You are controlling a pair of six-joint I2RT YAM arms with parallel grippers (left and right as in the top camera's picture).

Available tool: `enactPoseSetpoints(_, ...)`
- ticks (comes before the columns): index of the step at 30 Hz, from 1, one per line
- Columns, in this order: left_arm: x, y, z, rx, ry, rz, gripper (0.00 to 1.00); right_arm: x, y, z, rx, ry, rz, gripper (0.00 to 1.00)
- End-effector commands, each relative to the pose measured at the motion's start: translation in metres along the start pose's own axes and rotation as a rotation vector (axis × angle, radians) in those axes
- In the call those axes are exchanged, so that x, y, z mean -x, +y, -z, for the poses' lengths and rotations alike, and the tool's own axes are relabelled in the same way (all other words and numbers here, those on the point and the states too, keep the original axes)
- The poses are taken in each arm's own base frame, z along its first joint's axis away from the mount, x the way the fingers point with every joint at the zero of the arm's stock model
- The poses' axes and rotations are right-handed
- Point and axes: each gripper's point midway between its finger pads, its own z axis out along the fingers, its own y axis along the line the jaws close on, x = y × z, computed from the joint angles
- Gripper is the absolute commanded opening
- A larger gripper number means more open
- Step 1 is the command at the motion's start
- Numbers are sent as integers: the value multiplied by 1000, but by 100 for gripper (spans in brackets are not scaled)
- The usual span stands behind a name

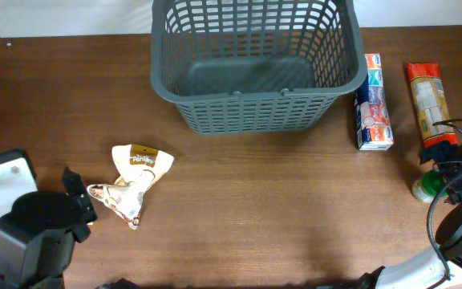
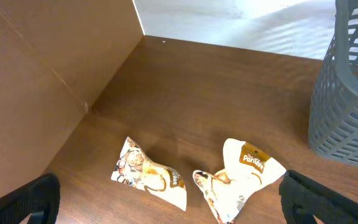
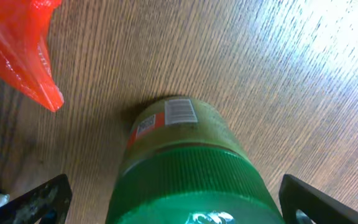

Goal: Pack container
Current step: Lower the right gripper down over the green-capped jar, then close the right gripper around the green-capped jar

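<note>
Dan: Brown wood-grain table (image 1: 239, 241) filled the shot, with a white strip past the far edge. Where was the container?

Kay: Yeah, the grey container (image 1: 251, 64) sat at the far edge, about the middle, and you could see its solid floor through the open top. On the left wrist cam its lattice wall (image 2: 353, 93) showed at the right.

Dan: And the groceries?

Kay: One cream packet (image 1: 143, 167) and a second cream packet (image 1: 115, 201) lay crumpled right beside each other toward the near-left corner. A blue-and-white box (image 1: 373, 104) was just beside the container on the right-edge side. An orange-red packet (image 1: 429, 100) lay further toward the right edge. A green-lidded jar (image 1: 426, 186) was closer to the near edge than that, by the right edge.

Dan: Grippers?

Kay: The left gripper (image 2: 166, 186) hung at the near-left corner with its fingers (image 2: 17, 202) spread wide around nothing, and both packets lay just ahead of it. The right gripper (image 3: 174, 186) was over the jar (image 3: 185, 155) with one finger (image 3: 36, 199) on each side of the lid. Gaps showed on both sides, so the fingers were apart, not clamped.
</note>
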Motion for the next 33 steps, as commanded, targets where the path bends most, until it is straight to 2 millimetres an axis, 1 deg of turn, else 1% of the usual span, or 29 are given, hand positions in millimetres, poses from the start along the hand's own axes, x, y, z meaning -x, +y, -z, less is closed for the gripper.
enactPoseSetpoints(1,0,0,0,1,-1,-1,99,0,-2,-5,-24,-5,5,99)
enactPoseSetpoints(12,0,0,0,1,-1,-1,99,-2,-1,-24,-47,31,14,99)
enactPoseSetpoints(20,0,0,0,1,-1,-1,99,0,3,-25,-29,26,24,99)
enactPoseSetpoints(24,0,0,0,1,-1,-1,99,2,14,-25,31,28,77,99)
enactPoseSetpoints(33,0,0,0,1,-1,-1,99,2,14,-25,31,26,80,99)
